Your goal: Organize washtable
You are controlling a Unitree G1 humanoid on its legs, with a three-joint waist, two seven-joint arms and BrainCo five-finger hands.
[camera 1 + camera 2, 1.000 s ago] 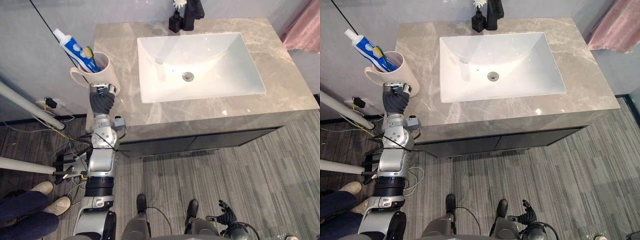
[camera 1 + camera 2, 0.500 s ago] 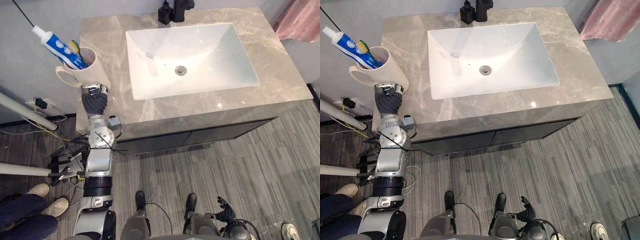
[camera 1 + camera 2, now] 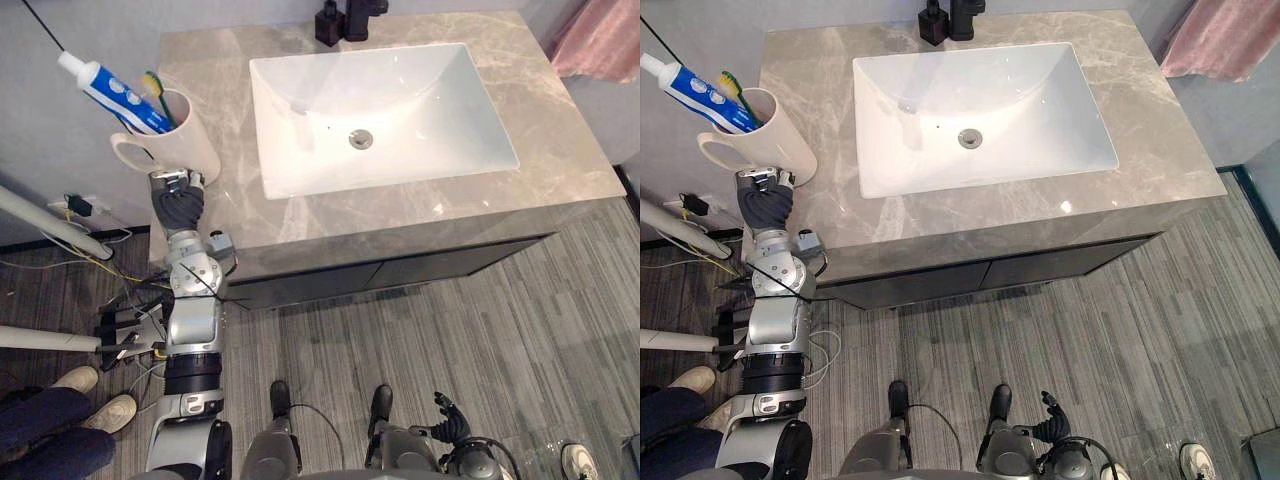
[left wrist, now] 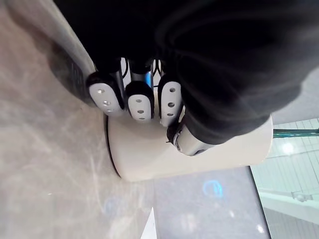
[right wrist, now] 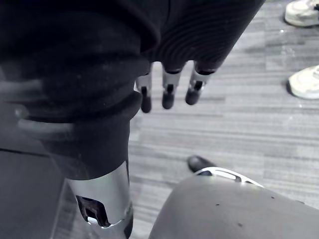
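A cream mug [image 3: 172, 135] stands at the left end of the grey marble counter [image 3: 560, 140], holding a blue-and-white toothpaste tube [image 3: 103, 90] and a green toothbrush [image 3: 153, 86]. My left hand [image 3: 176, 200] is at the counter's front left corner, just in front of the mug. In the left wrist view its fingers [image 4: 138, 99] are curled with nothing inside them, and the thumb tip lies against the mug's wall [image 4: 199, 159]. My right hand [image 5: 168, 89] hangs low over the floor with its fingers straight and holds nothing.
A white sink [image 3: 375, 115] is set in the middle of the counter, with a black vase and a black tap [image 3: 360, 12] behind it. A pink cloth [image 3: 600, 45] hangs at the far right. A person's shoes [image 3: 90, 392] stand on the floor at lower left.
The camera shifted at first. Since then my left hand has slid a little to the left along the counter's edge. The mug has stayed put.
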